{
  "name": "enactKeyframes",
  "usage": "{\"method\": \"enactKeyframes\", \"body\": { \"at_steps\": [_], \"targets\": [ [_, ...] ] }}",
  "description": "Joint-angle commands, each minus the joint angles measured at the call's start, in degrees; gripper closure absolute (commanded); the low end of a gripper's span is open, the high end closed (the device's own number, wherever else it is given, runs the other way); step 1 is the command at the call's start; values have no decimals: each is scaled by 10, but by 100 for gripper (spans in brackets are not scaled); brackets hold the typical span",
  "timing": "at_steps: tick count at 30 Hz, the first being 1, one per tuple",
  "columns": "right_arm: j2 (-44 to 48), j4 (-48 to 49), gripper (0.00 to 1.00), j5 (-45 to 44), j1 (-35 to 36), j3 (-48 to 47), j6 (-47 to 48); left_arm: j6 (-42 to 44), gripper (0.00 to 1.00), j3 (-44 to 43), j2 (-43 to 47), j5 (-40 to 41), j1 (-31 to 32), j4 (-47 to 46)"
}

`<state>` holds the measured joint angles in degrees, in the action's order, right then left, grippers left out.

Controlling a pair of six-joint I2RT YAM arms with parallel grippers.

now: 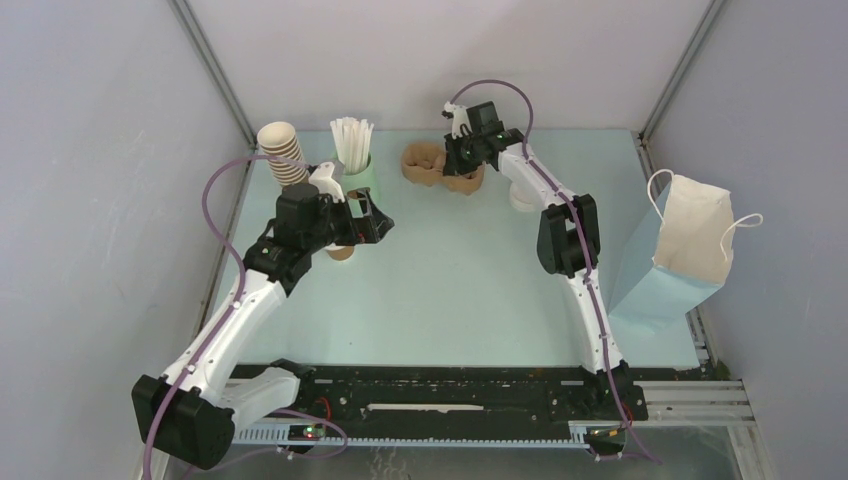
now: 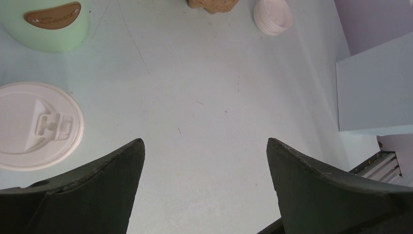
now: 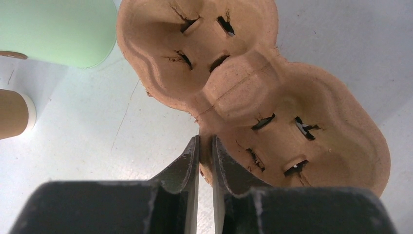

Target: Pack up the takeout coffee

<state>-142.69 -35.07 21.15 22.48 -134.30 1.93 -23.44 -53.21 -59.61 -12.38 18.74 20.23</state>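
The right claw [image 3: 205, 142] is pinched almost shut on the rim of the pulp carrier [image 3: 253, 83], gripping it at the narrow waist between its two wells. Both wells show their slit bottoms. The carrier sits at the upper middle of the overhead view. Just left of it is a mint-green cup [image 1: 358, 178] holding a bunch of white straws [image 1: 352, 138], and further left a leaning stack of brown cups [image 1: 282, 152]. The left claw [image 2: 204, 144] is spread wide over bare table [image 2: 214, 97] with nothing between its fingers. The takeout coffee [image 2: 36, 126] stands upright just beside that claw's left finger, at the left edge of the wrist view, its white lid on. A small pile of white lids [image 2: 273, 17] lies at the top of that same view, near the carrier. A blue and white paper bag [image 1: 690, 235] stands at the right edge of the table.
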Motion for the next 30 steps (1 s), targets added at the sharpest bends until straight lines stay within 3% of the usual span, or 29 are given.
{"method": "enactKeyframes", "body": {
  "at_steps": [1, 6, 14, 20, 26, 30],
  "targets": [
    [47, -3, 87, 12, -3, -23, -12, 14, 0, 7, 6, -6, 2, -12],
    [69, -8, 100, 16, -2, -16, 13, 14, 0, 9, 10, -4, 2, -12],
    [99, -28, 100, -22, 6, -3, 64, 14, 0, 9, 10, -3, 2, -13],
    [113, -7, 100, -182, 62, 38, 160, 14, 0, 10, 9, -4, 2, -14],
    [118, -4, 100, -265, 105, 54, 216, 15, 0, 10, 10, -1, 2, -15],
    [145, 91, 100, -382, 138, 149, 275, 15, 0, 9, 12, 1, 2, -14]
  ]
}}
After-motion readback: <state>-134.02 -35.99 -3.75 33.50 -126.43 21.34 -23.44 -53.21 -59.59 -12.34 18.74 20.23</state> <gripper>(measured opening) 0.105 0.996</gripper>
